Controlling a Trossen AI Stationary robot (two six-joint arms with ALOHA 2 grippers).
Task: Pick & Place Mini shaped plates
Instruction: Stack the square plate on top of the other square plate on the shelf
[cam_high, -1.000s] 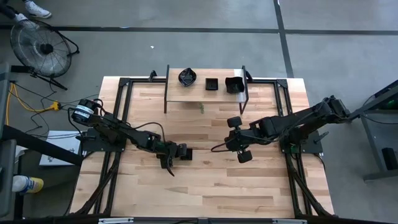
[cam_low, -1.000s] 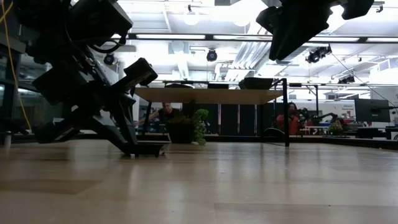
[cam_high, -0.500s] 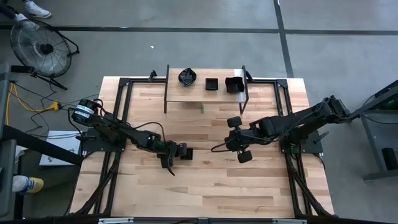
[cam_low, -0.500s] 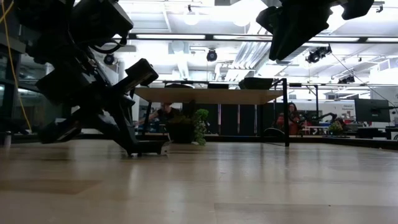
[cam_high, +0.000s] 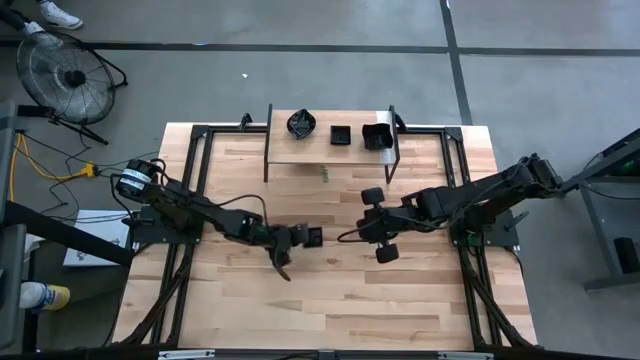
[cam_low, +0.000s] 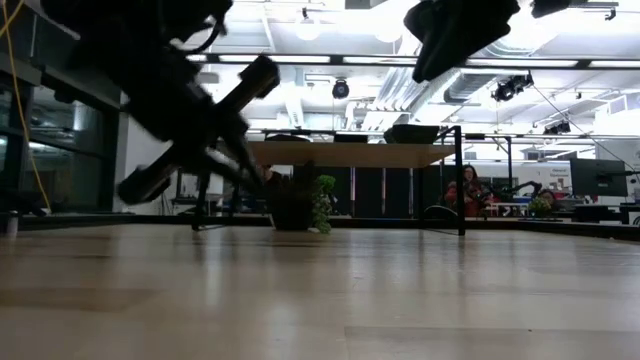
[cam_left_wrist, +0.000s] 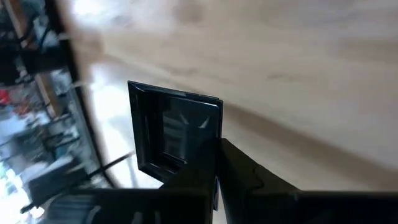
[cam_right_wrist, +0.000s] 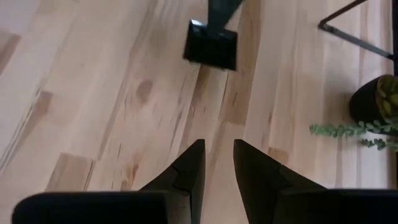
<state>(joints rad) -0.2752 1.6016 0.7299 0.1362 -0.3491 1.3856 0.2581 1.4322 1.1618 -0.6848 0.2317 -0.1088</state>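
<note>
My left gripper (cam_high: 301, 238) is near the table's middle, shut on a small square black plate (cam_high: 314, 236) with a raised rim. That plate also shows in the left wrist view (cam_left_wrist: 168, 130) and the right wrist view (cam_right_wrist: 211, 46). My right gripper (cam_high: 364, 228) hovers just to its right, pointing at it, its fingers (cam_right_wrist: 217, 146) a narrow gap apart and touching nothing. Three more black plates stand on a raised shelf at the far edge: a scalloped one (cam_high: 301, 123), a small square one (cam_high: 341, 134) and a larger angular one (cam_high: 377, 135). My left gripper holds the square plate by one side rim (cam_left_wrist: 214, 140), pinched between the fingers; one finger (cam_left_wrist: 242, 177) shows against that rim, the other in front of the plate's inner side. The fingers come from the table's left, slanting down. The plate is lifted clear of the table and tilted.
The wooden shelf (cam_high: 330, 150) on black legs spans the far middle of the table. A small green plant (cam_right_wrist: 354, 127) sits on the table under it. Black frame rails (cam_high: 195, 190) run along the table's left and right sides. Bare wood lies toward the near edge.
My left gripper has risen from the table and swung toward the right, carrying the square plate, which lay on the wood before and is now lifted clear and tilted. My right gripper has shifted slightly toward the left, closer to the plate.
</note>
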